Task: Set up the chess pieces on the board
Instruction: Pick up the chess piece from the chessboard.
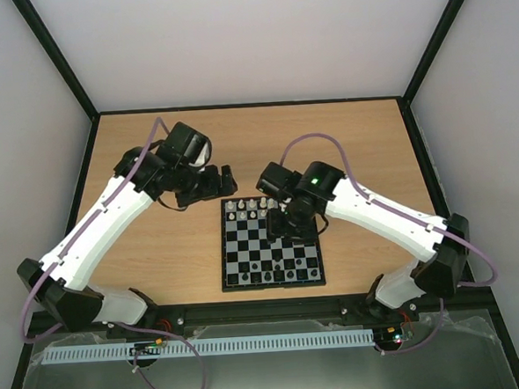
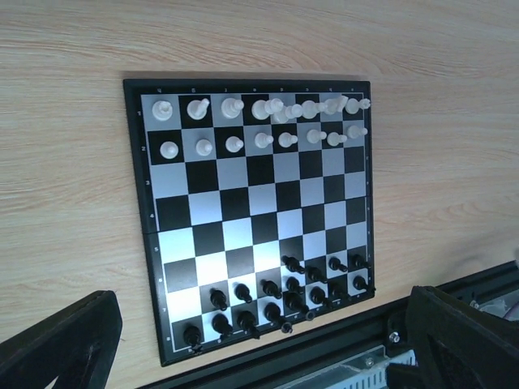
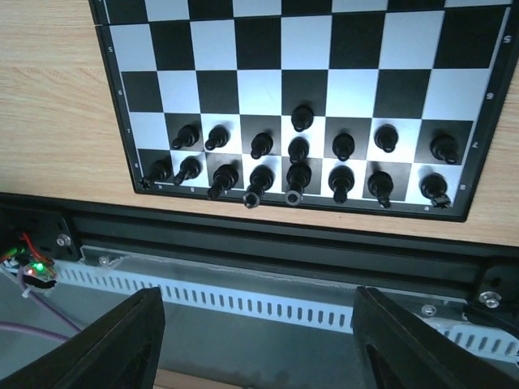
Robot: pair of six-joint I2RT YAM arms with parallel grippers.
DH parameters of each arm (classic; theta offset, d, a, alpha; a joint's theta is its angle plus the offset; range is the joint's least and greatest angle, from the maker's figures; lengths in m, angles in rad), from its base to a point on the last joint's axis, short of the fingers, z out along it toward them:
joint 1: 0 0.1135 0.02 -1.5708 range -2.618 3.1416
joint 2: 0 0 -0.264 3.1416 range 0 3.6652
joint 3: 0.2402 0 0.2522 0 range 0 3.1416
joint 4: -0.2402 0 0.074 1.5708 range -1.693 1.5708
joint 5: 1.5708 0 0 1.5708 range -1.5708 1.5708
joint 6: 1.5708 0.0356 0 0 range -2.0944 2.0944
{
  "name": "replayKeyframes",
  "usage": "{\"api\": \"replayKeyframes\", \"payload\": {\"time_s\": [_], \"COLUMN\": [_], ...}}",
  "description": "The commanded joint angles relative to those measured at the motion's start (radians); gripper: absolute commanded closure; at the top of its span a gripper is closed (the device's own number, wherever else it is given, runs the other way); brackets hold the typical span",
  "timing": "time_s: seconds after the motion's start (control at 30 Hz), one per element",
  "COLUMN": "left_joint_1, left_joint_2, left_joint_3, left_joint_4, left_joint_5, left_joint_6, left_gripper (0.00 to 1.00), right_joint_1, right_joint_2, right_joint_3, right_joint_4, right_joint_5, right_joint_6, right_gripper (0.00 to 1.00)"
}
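The left claw (image 2: 259, 350) stood wide open and empty, the board (image 2: 261, 201) ahead of it; the right claw (image 3: 259, 340) gaped empty, black pieces (image 3: 298, 151) ahead

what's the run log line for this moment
left gripper: open, empty | right gripper: open, empty, over small black-and-grey chequered chessboard | cream-white chess pieces: far rows, bunched | black chess pieces: near rows, two at border
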Motion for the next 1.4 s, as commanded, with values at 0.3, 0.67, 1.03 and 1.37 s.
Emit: {"api": "replayKeyframes", "payload": {"time_s": [0.3,0.67,1.03,1.37], "left_joint_1": [-0.005,-0.005,-0.005,-0.004], "left_joint_2": [-0.086,-0.08,-0.069,-0.054], "left_joint_3": [-0.017,-0.024,-0.018,-0.008], "left_joint_4": [-0.08,-0.063,-0.057,-0.06], "left_joint_5": [-0.023,-0.014,-0.007,-0.003], "left_joint_6": [-0.066,-0.061,-0.059,-0.048], "left_gripper": [0.01,0.01,0.01,0.01], "right_joint_1": [0.017,0.02,0.02,0.021], "right_joint_2": [0.131,0.15,0.27,0.321], "right_joint_3": [-0.11,-0.247,-0.222,-0.224], "right_joint_4": [0.13,0.242,0.264,0.278], "right_joint_5": [-0.016,0.022,0.024,0.036], "right_joint_6": [0.02,-0.011,-0.056,-0.065], "right_gripper": [0.62,0.73,0.71,0.73]}}
